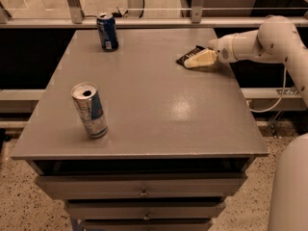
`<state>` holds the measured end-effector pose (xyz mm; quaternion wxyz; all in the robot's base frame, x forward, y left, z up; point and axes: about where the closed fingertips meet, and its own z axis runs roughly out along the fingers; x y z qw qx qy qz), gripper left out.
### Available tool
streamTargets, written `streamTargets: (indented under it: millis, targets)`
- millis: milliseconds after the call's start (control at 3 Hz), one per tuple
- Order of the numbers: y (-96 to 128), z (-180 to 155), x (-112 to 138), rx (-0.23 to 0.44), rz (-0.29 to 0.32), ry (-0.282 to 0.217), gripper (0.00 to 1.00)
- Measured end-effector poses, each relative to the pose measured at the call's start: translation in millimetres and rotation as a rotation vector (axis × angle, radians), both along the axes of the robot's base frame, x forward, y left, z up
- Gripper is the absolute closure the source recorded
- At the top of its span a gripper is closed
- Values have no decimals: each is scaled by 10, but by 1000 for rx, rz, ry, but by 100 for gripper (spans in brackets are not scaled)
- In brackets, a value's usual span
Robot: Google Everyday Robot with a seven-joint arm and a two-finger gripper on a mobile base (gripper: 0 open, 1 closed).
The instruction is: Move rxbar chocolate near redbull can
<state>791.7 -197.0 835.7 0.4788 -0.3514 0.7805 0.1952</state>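
The rxbar chocolate (188, 56), a flat black wrapper with white lettering, lies on the grey table (159, 105) near its far right edge. My gripper (196, 61) reaches in from the right and sits low on the bar, covering its right part. The redbull can (90, 110), slim, silver and blue with an open top, stands upright near the front left of the table, far from the bar and the gripper.
A shorter dark blue can (107, 31) stands upright at the far left of the table. A metal rail (144, 22) runs behind the table. Drawers (142, 191) sit under the tabletop. My white arm (269, 40) extends past the right edge.
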Motion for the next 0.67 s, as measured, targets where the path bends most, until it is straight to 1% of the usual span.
streamTargets:
  millis: [333,667]
  targets:
    - [130,70,-120,-3,48,-7,44]
    - [245,119,-265,-17,91,-19,68]
